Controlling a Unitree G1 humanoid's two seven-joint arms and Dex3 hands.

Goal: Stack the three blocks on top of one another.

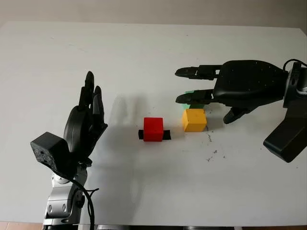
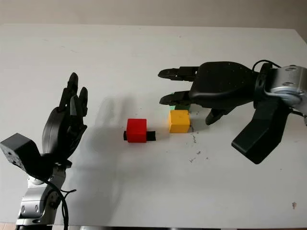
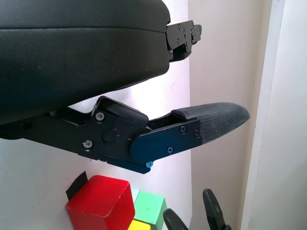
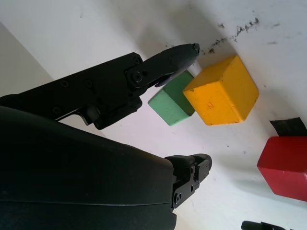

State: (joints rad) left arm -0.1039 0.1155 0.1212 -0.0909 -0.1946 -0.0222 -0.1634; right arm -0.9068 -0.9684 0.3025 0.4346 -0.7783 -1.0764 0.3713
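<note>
A red block (image 1: 153, 129) sits mid-table on a strip of black tape (image 1: 167, 135). Just to its right stands a yellow block (image 1: 194, 120). A green block (image 4: 168, 103) lies right behind the yellow one, touching it and largely covered by my right hand's fingers (image 1: 192, 98). My right hand (image 1: 192, 86) hovers open over the green block, reaching in from the right and holding nothing. To the left of the red block and apart from it, my left hand (image 1: 91, 103) stands upright and open. The red block (image 3: 100, 208) shows beside it in the left wrist view.
The white table (image 1: 144, 57) has free room at the back and along the front. Dark scuff marks (image 1: 211, 154) speckle the surface just in front of the yellow block. The table's far edge runs along the top of the head views.
</note>
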